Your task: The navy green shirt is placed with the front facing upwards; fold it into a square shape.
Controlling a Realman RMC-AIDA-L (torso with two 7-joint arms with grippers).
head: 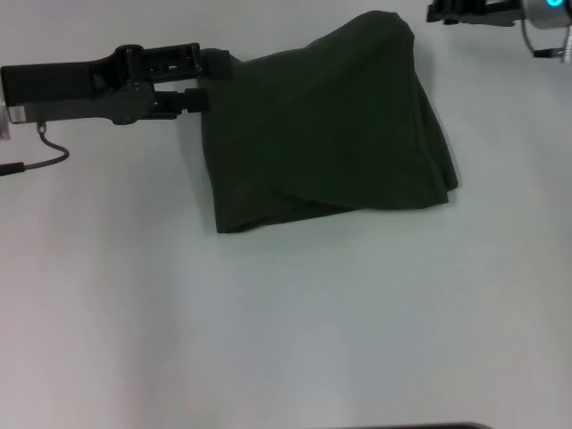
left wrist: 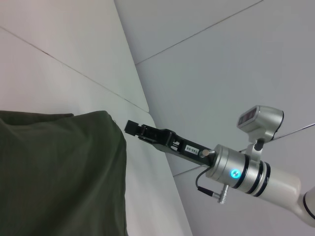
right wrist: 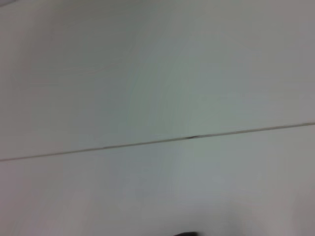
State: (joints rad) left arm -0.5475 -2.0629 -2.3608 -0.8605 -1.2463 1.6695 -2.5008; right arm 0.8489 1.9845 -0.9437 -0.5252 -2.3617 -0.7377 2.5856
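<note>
The navy green shirt [head: 326, 125] lies folded into a rough, rumpled block on the white table [head: 268, 322], plain dark side up with no lettering showing. My left gripper [head: 209, 80] reaches in from the left at the shirt's upper left edge. It stands open, one finger [head: 217, 62] against the cloth's corner and the other [head: 196, 100] beside the edge. My right gripper [head: 440, 12] hovers off the shirt's far right corner, apart from the cloth. The left wrist view shows the shirt [left wrist: 59, 172] and the right gripper [left wrist: 133, 128] beyond it. The right wrist view shows only bare surface.
A cable [head: 45, 156] trails from my left arm over the table's left side. White table surface stretches in front of the shirt and to its right. A dark edge [head: 429, 426] shows at the near border.
</note>
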